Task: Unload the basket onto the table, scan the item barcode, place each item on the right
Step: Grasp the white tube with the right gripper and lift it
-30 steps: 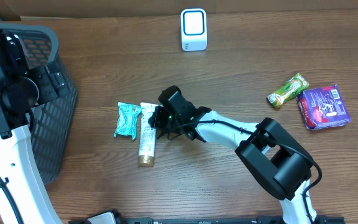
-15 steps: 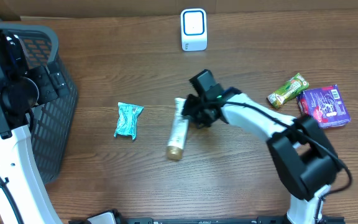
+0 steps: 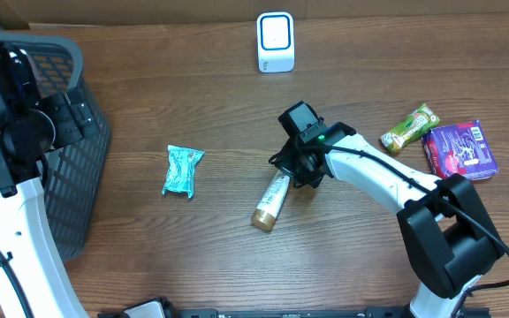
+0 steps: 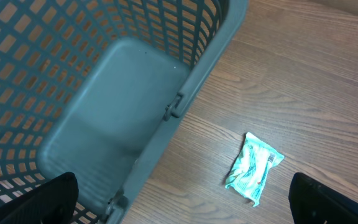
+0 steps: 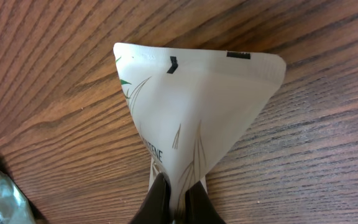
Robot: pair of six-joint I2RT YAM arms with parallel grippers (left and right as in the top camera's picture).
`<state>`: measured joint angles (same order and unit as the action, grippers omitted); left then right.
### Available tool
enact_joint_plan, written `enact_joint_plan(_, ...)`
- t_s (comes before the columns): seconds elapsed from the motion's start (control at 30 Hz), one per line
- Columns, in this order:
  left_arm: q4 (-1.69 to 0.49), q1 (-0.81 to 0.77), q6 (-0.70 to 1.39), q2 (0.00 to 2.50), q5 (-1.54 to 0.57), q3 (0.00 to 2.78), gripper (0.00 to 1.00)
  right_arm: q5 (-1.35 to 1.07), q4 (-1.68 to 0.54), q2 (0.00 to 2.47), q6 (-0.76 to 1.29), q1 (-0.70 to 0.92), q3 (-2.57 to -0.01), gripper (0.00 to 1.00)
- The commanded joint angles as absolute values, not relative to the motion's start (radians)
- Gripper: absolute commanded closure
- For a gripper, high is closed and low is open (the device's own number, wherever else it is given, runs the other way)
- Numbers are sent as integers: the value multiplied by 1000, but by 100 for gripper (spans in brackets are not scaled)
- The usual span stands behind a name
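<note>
One end of the tube hides under the right claw.

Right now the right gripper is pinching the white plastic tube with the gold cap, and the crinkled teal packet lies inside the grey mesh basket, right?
Not quite. The crinkled teal packet lies on the wooden table beside the grey mesh basket, not in it; the left wrist view shows this. The right gripper is pinching the white plastic tube with the gold cap.
</note>
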<state>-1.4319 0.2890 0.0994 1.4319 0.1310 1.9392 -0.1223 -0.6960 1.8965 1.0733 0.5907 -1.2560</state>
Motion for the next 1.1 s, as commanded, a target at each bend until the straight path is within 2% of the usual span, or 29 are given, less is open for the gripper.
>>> enact_joint_plan(0.0, -1430, 292, 112, 1435, 126, 1957, 0, -105, -690, 1853, 1078, 593, -1250, 96)
enact_joint_plan(0.03, -1430, 292, 112, 1435, 126, 1957, 0, -105, -690, 1853, 1057, 591, -1250, 96)
enact_joint_plan(0.1, -1430, 292, 112, 1435, 126, 1957, 0, -126, -690, 1852, 987, 583, -1251, 87)
enact_joint_plan(0.13, -1430, 292, 112, 1435, 126, 1957, 0, -151, -691, 1852, 939, 577, -1252, 79)
enact_joint_plan(0.33, -1430, 292, 112, 1435, 126, 1957, 0, -281, -819, 1851, 686, 507, -1288, 58)
enact_joint_plan(0.63, -1430, 292, 112, 1435, 126, 1957, 1, -282, -1070, 1851, 457, 440, -1336, 47)
enact_joint_plan(0.8, -1430, 291, 112, 1435, 126, 1957, 0, -324, -1142, 1851, 385, 445, -1353, 46)
enact_joint_plan(0.93, -1430, 292, 112, 1435, 126, 1957, 0, -342, -1184, 1851, 387, 488, -1325, 46)
enact_joint_plan(1.07, -1430, 292, 112, 1435, 126, 1957, 0, -342, -1134, 1851, 419, 568, -1261, 46)
